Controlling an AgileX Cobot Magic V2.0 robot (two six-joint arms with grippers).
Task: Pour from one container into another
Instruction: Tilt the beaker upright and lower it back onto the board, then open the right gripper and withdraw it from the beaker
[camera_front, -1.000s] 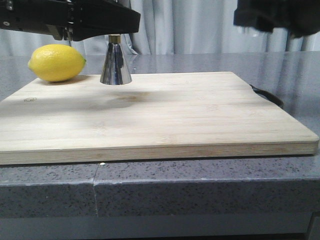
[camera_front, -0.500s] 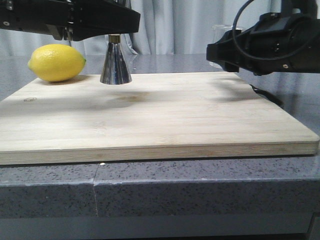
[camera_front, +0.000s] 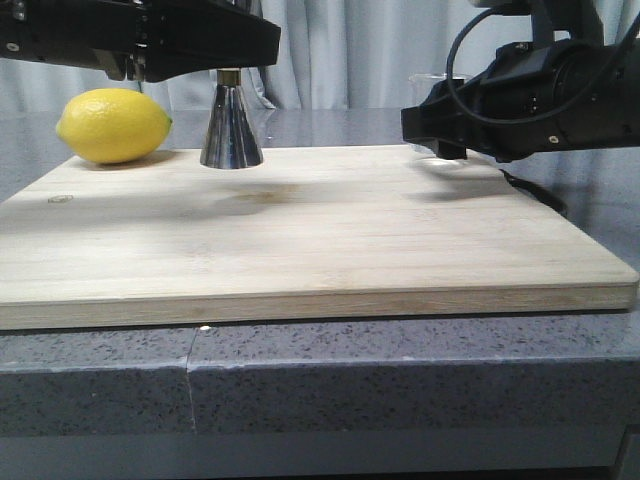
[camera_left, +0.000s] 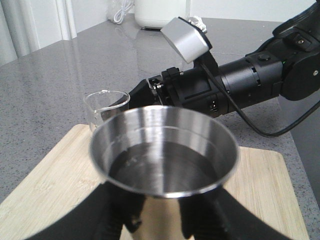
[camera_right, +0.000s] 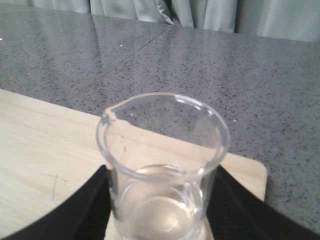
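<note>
Board: pale bamboo cutting board (camera_front: 330, 230) on the grey speckled stone counter (camera_front: 400, 370); most of its top is bare.
Right arm: over the last second it has come in from the upper right and down to the board's far right corner; it now sits low there, wrist cable looping above.
Right gripper (camera_right: 160, 200): black fingers close against both sides of the small clear glass beaker (camera_right: 162, 165), apparently grasping it, though actual contact is hard to confirm. Beaker upright on the board, a little clear liquid at the bottom, lip turned toward the board's middle.
Meaning: reads as set-down stage; lift and pour already done.
Left gripper (camera_left: 155, 220): clamped around the upper cup of the tall shiny steel hourglass jigger (camera_front: 231, 125), steadying it at the board's far left edge; its cup already holds some liquid.
Bystander: yellow lemon (camera_front: 113, 125) just beside the jigger, off the pour path.
Obstruction: nothing between beaker and jigger; the two stand well apart.
</note>
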